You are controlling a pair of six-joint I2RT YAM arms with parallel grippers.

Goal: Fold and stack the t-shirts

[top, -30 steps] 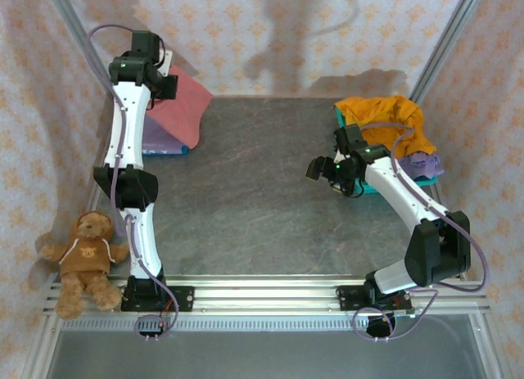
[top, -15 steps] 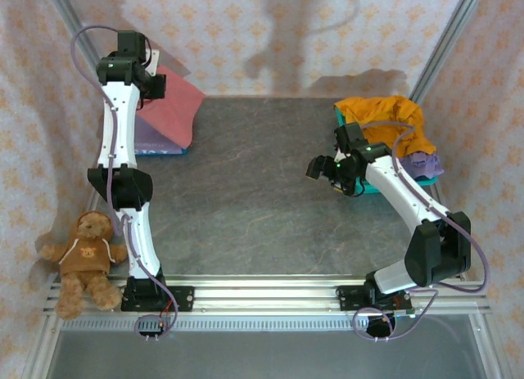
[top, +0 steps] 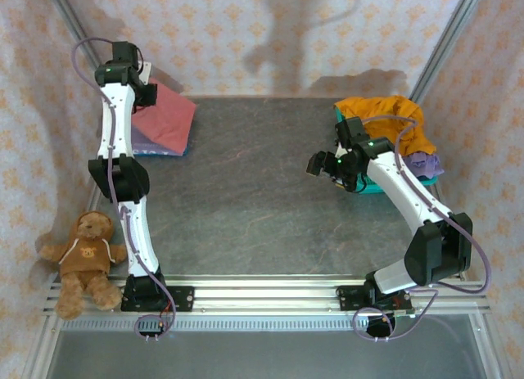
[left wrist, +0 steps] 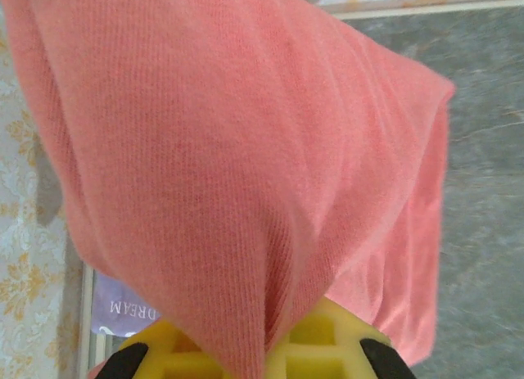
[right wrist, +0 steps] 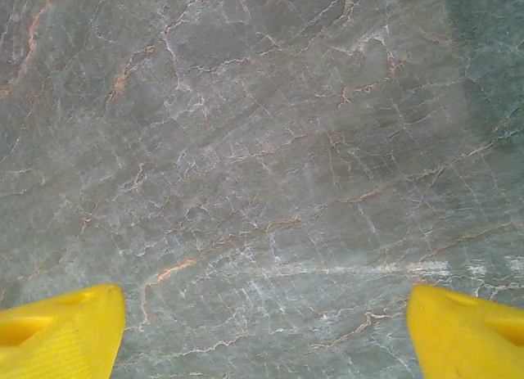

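Left claw (top: 146,91) first: it's clamped shut on a pinch of the dusty red t-shirt (top: 170,117), right up in the far-left corner of the bench (top: 246,199). On the left wrist view the cloth pours out from between the yellow fingers (left wrist: 139,358) and spreads wide, so the grip is on an edge and not on the middle of the shirt.

From that claw the red shirt slopes away toward the centre of the bench. Its long run points right and toward the arm bases, and the low end drapes onto a folded lavender t-shirt (top: 151,140). The printed edge of that lavender one (left wrist: 123,307) peeks out just below the claw. So the stack sits directly under the hanging cloth, and the lowering looks like a left-arm job.

Across the way, the right claw (top: 321,164) hangs with its jaws spread wide and nothing in them, and the wrist view has only veined grey bench (right wrist: 262,150) between its tips. It's well apart from the red shirt. What it is near is the teal basket (top: 378,187), just behind it, with the mustard orange t-shirt (top: 385,113) heaped over the rim and more lavender cloth (top: 426,162) beside that.
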